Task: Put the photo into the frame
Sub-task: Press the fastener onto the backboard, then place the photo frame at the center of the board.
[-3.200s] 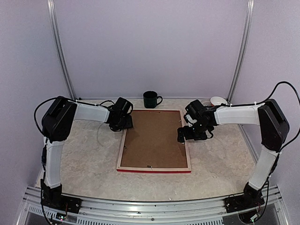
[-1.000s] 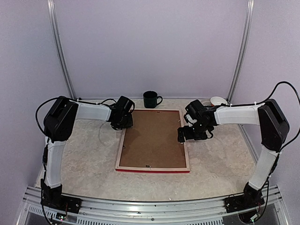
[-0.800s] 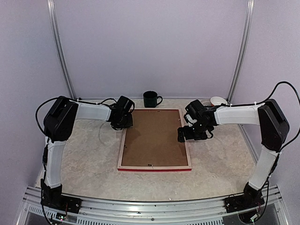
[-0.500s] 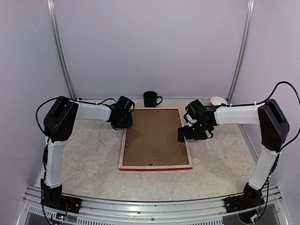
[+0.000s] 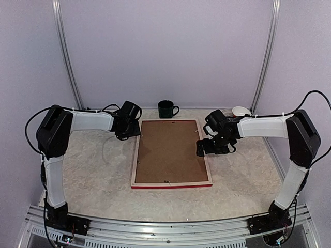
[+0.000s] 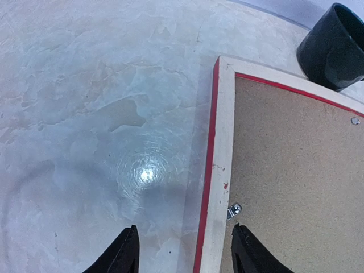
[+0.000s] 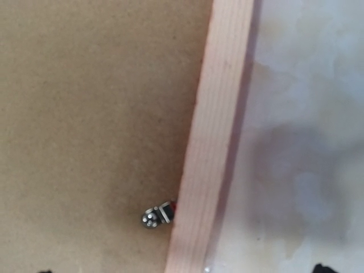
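Red-edged frame (image 5: 136, 157) lies face down; left hand (image 6: 185, 253) and right hand (image 7: 181, 269) both spread apart over its sides.

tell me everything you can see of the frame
The frame lies flat on the table, back side up, with its long sides running away from the arms. Its rim is pale wood and its outer edge is red. A brown board fills the back, with small metal clips at the rim. A dark mug stands apart, just past the far edge. The left fingers are open on either side of the left rim.
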Controlling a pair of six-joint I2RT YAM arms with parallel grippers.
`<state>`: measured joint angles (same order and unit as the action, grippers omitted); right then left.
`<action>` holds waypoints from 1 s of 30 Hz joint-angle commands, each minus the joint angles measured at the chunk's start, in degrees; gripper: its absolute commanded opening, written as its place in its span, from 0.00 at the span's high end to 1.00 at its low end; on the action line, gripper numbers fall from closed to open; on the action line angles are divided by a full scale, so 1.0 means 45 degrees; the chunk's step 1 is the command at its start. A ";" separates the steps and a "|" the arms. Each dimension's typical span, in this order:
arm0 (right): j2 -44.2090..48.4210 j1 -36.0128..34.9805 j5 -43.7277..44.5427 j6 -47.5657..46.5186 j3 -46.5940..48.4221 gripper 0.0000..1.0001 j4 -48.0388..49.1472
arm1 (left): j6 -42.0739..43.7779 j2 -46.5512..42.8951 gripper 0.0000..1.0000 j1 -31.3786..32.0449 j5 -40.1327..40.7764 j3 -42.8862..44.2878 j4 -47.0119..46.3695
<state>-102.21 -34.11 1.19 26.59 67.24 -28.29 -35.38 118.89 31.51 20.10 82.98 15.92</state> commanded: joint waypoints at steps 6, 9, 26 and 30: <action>0.0437 0.0040 0.0029 -0.0201 -0.0421 0.01 0.0122 | -0.0394 -0.1643 0.40 0.0516 -0.0536 -0.1676 -0.0310; 0.0691 0.0021 -0.0094 -0.0400 -0.0669 0.01 0.0211 | -0.0269 -0.1794 0.35 0.1059 -0.0399 -0.1978 -0.0245; 0.0339 0.0020 -0.0245 -0.0816 -0.0466 0.01 0.0453 | -0.0170 -0.1847 0.12 0.1620 0.0491 -0.1105 0.0229; -0.0134 0.0020 0.0179 -0.1158 0.0709 0.01 0.0063 | -0.0086 -0.1293 0.13 0.0928 0.0430 -0.0758 0.0142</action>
<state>-100.79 -34.02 0.27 23.24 65.63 -27.51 -36.42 110.41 38.70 20.32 77.34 16.45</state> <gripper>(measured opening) 0.992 0.877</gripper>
